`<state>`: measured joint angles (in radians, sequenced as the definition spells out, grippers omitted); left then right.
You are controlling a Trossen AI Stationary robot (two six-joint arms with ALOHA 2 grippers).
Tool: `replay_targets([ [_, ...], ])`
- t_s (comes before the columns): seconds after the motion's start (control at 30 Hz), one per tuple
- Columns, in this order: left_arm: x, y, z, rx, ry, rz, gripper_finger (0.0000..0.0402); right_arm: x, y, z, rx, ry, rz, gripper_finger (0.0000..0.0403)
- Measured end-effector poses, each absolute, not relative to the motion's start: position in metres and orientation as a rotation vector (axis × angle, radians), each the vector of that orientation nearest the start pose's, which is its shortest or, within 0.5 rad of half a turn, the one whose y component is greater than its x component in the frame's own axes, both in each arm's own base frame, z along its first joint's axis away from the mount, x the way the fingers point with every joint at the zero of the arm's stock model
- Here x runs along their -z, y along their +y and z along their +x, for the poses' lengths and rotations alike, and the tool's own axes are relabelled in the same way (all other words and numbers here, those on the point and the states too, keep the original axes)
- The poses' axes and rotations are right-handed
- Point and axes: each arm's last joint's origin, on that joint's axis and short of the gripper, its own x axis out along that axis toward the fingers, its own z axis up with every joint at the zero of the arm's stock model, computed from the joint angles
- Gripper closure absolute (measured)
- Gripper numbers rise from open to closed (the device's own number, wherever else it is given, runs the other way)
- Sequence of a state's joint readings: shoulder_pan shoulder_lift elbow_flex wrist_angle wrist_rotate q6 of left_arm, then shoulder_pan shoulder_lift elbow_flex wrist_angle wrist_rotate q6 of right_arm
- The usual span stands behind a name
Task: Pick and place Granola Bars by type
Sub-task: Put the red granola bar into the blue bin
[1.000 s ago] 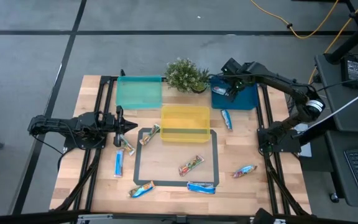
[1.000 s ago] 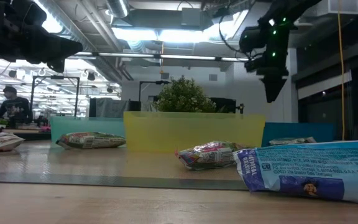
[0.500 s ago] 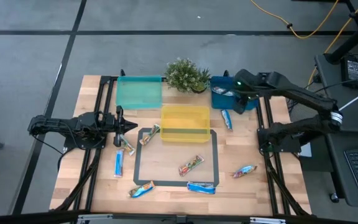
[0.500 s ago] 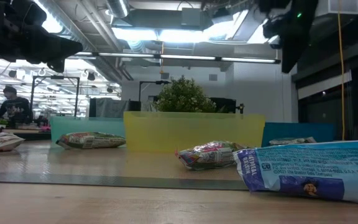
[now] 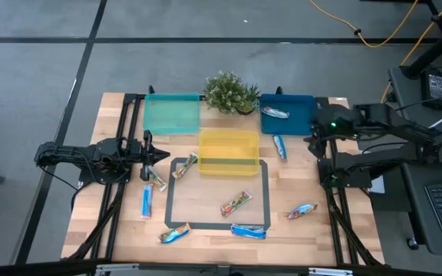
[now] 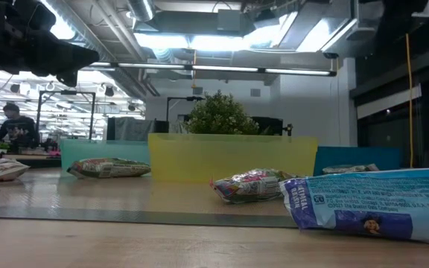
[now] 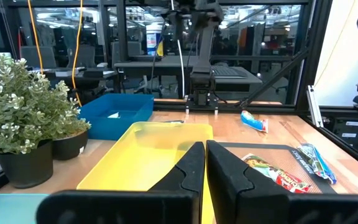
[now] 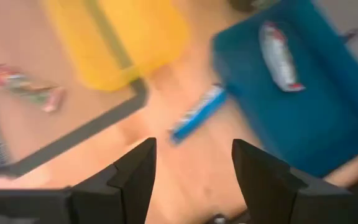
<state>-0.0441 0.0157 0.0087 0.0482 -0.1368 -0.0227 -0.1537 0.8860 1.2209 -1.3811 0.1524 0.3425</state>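
Observation:
Granola bars lie scattered on the wooden table. A silvery bar (image 5: 275, 113) lies flat in the blue tray (image 5: 301, 115), and a blue bar (image 5: 280, 146) lies just in front of that tray. A red-green bar (image 5: 236, 203) sits inside the black tape rectangle, and a blue bar (image 5: 249, 231) lies on its near edge. More bars (image 5: 184, 165) (image 5: 146, 202) lie at the left. My right gripper (image 8: 193, 149) hangs open and empty, high over the table's right side (image 5: 313, 136). My left gripper (image 7: 204, 149) is shut and empty at the left (image 5: 159, 156).
A yellow tray (image 5: 229, 152) stands mid-table, a teal tray (image 5: 172, 113) at the far left, and a potted plant (image 5: 230, 92) between the far trays. Further bars (image 5: 301, 211) (image 5: 174, 234) lie near the front. Black frame rails run along both sides.
My right gripper has drawn back from above the blue tray toward the table's right edge. It has risen out of the low view and tilted somewhat away from straight down, staying open. The silvery bar stays in the blue tray.

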Motion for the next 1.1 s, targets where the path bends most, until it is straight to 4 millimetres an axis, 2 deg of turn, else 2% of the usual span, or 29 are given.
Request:
replay_targets([
  [0.17,-0.17,0.0,0.098,-0.092,-0.042,-0.026,0.0393,-0.365,-0.009,0.104,0.371,0.964,0.341,0.019],
  [0.43,-0.17,0.0,0.098,-0.092,-0.042,-0.026,0.039,-0.364,0.005,0.107,0.293,0.981,0.353,0.019],
  [0.53,-0.17,0.0,0.098,-0.092,-0.042,-0.026,0.0392,-0.362,0.015,0.112,0.212,1.027,0.4,0.019],
  [0.7,-0.17,0.0,0.098,-0.092,-0.042,-0.026,0.0393,-0.353,0.04,0.131,0.113,1.134,0.404,0.019],
  [0.87,-0.17,0.0,0.098,-0.092,-0.042,-0.026,0.0391,-0.336,0.073,0.153,0.013,1.265,0.255,0.019],
  [1.1,-0.17,0.0,0.098,-0.092,-0.042,-0.026,0.0393,-0.319,0.107,0.164,-0.093,1.365,0.122,0.019],
])
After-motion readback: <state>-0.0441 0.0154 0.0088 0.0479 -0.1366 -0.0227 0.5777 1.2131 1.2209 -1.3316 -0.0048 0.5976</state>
